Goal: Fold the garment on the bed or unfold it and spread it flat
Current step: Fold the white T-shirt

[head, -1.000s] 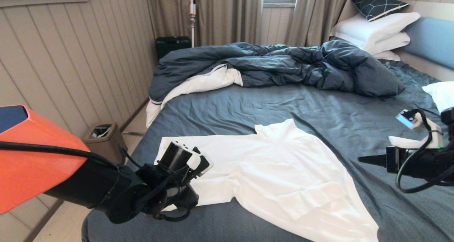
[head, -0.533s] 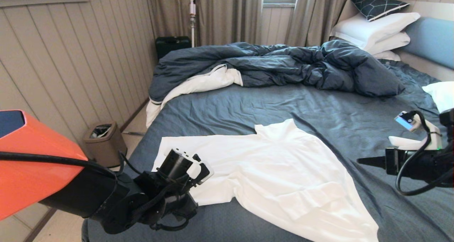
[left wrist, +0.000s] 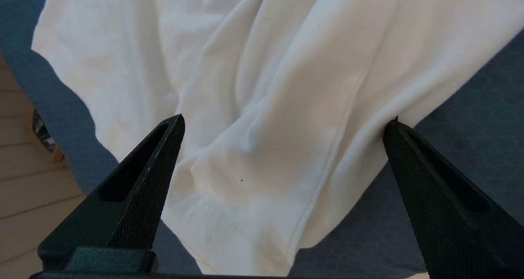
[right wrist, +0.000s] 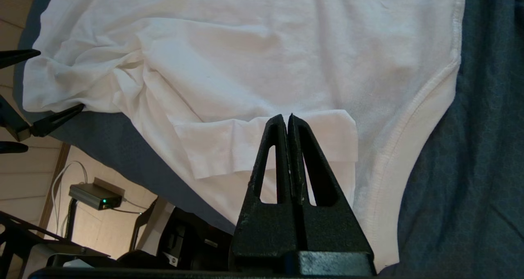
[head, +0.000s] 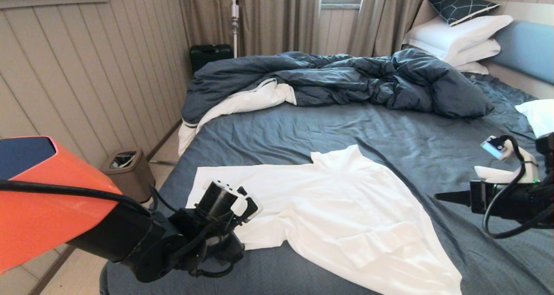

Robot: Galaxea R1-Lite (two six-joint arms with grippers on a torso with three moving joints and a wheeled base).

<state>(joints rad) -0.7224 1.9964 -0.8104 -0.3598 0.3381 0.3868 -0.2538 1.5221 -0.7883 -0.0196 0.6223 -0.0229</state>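
Lower now, left pincer gapes over garment.

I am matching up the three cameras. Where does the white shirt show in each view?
Head view: the thin white cloth shirt lies on the near part of the bed.
Left wrist view: its edge fills the frame ahead.
Right wrist view: it spreads across the frame.
Shared landmark: the dark slate-blue sheet.

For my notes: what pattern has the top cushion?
Dark cushion with thin pale geometric lines; head view.
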